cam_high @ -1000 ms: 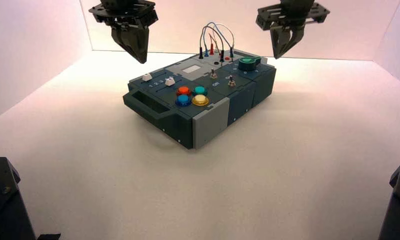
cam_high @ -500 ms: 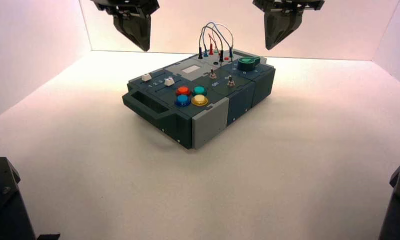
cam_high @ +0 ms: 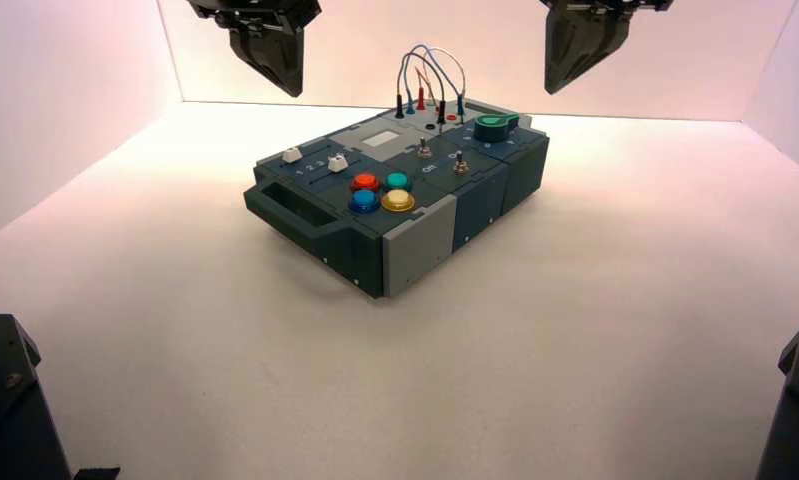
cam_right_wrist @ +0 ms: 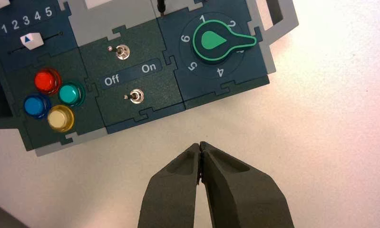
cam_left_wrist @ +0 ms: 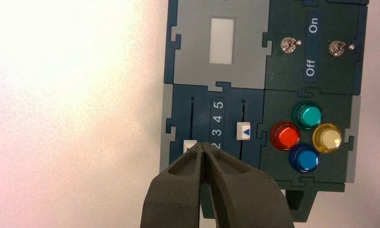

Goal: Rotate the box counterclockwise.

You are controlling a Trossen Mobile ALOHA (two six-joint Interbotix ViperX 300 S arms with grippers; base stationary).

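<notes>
- While resting on the white table, near the middle and angled with its handle end toward the near left, the box touches neither gripper.
- Left gripper high above the far left of the box, fingers pressed together, holding nothing; seen from the left wrist, tips above the slider section.
- Right gripper high above the far right, fingers likewise closed and empty; seen from the right wrist, tips over bare table just beside the box's long edge.
- 4 buttons clustered on the top: red, teal, yellow, blue.
- 2 toggle switches flanking an "Off"/"On" label; both levers apparently toward Off.
- Green knob with pointer between 2 and 4 on a dial numbered up to 6.
- 2 white sliders beside a numbered scale; one at 3, the other partly hidden by the fingers.
- Looping wires plugged in at the far end, next to the knob.
- Pale window in a grey panel.
</notes>
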